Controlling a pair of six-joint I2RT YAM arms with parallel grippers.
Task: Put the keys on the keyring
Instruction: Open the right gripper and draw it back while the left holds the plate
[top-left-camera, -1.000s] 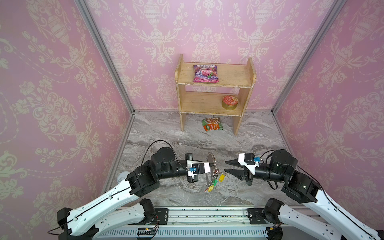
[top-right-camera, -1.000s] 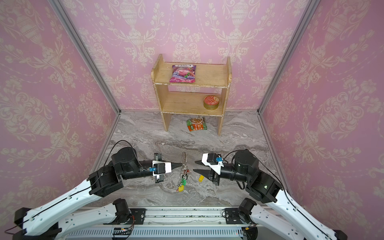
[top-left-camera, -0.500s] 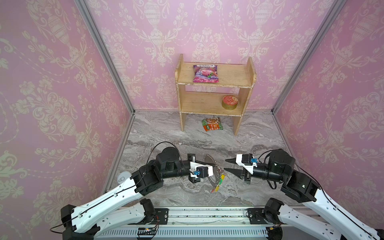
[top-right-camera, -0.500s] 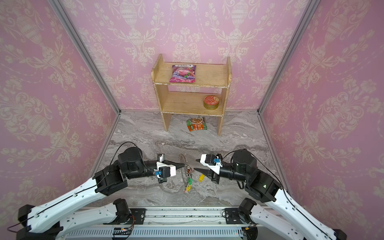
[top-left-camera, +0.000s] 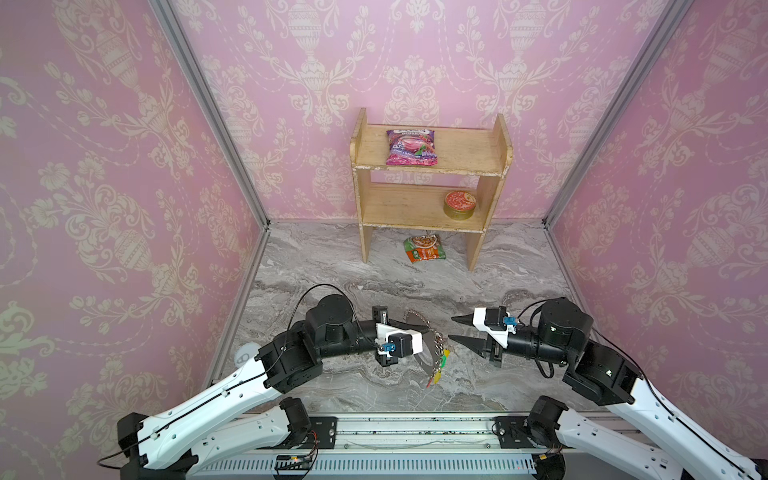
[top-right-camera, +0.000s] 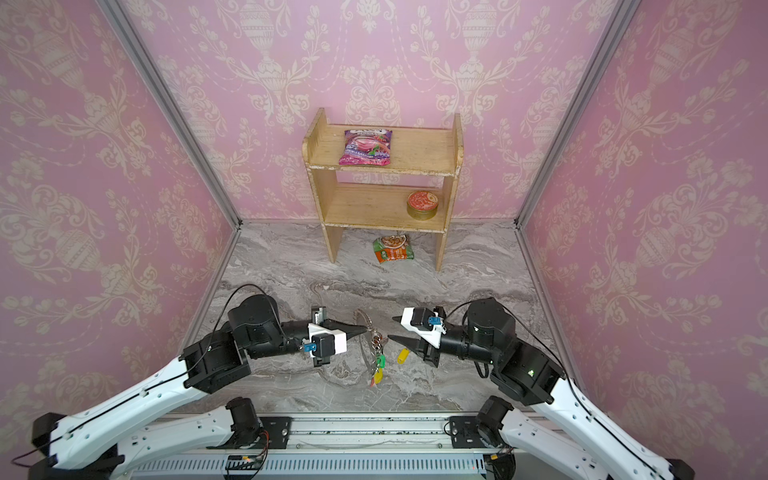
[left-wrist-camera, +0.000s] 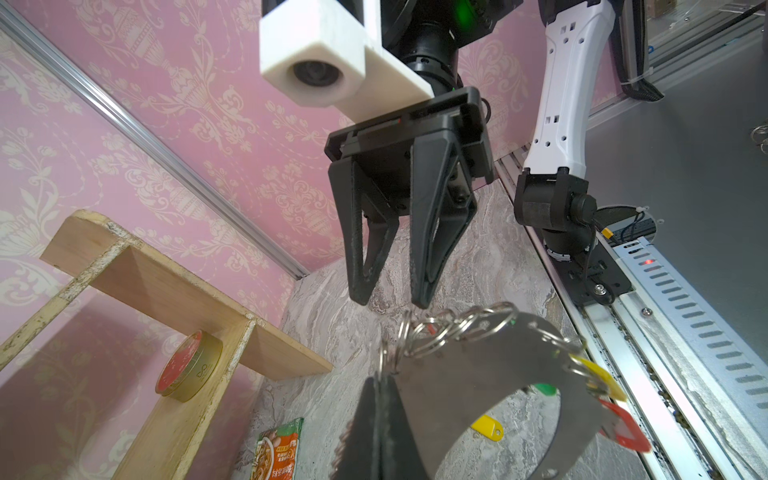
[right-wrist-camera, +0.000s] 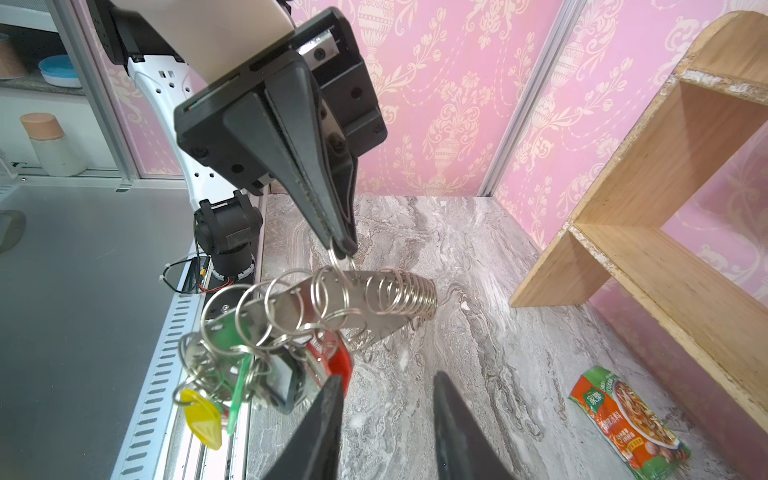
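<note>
Now the left arm is holding the keyring near the middle of the bench (top-left-camera: 374, 286). The left fingers (right-wrist-camera: 299, 166) are pressed together on one small silver loop (right-wrist-camera: 338, 266) at the band's edge, so the hoop hangs tilted and clear of the bench, right in front of my right arm. The gap between the two arms has stayed about the same over the last second. The right fingers (left-wrist-camera: 417, 249) have spread a little wider and stand apart with nothing between them, their tips just short of the ring's loops.

The keys (right-wrist-camera: 249, 374) already threaded dangle in a bunch from the low side of the ring, with green, yellow and red tags together. They have shifted along with the ring. One yellow-tagged key (top-right-camera: 402, 355) has not moved. It lies flat on the bench close by the right fingers, and from the left wrist I see it through the hoop.

I read this as the ring being offered up, not a key being fitted. That loose key is what remains, but I think my right fingers need to take hold of the ring next. The ring hangs by a single loop and will likely swing, which makes threading fiddly.
</note>
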